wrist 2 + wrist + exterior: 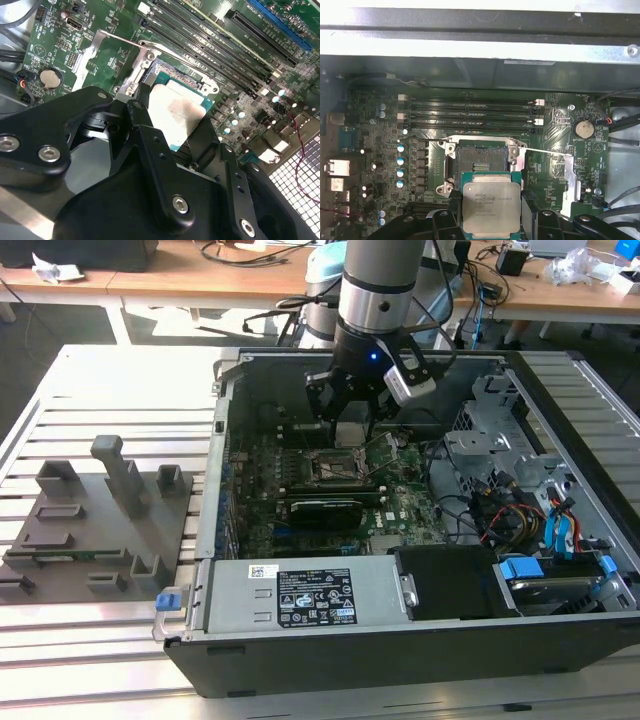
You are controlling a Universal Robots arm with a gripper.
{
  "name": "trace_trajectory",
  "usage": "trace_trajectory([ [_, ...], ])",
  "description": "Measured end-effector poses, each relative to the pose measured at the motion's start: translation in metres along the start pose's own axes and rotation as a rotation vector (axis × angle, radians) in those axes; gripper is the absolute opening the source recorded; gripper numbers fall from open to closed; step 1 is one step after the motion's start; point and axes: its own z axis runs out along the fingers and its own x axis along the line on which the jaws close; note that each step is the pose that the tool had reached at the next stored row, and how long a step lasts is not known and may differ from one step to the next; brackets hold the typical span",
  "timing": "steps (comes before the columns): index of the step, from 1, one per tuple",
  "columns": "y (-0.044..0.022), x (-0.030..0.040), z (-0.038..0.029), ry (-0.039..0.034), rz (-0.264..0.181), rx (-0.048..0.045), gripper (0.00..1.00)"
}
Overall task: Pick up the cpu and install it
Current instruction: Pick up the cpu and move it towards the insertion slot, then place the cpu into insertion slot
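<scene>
Upper middle of the exterior view, the gripper (352, 425) is clamped on the cpu (491, 207), close above the open socket (480, 160), not seated yet. Imo keep it flat, square to that socket, zero force.

Slatted aluminium table (110, 380): bears the open black metal computer case (400, 660), with the flat grey plastic fixture tray (90, 530) beside the case, on the exterior view's left.
In case: green motherboard (405, 515). Silver square socket frame (340, 465) mid-board, long black rectangular card (325, 508) just before it.
Small square metal-topped cpu (491, 207): clamped in the black gripper (351, 432), above the socket frame.
</scene>
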Motion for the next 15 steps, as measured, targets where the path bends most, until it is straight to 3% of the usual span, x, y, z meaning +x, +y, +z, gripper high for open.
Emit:
trace_trajectory([
  [13, 0.0, -0.0001, 0.0003, -0.0001, 0.0, -0.0001, 0.55],
  [15, 0.0, -0.0001, 0.0003, 0.0003, 0.016, 0.002, 0.55],
])
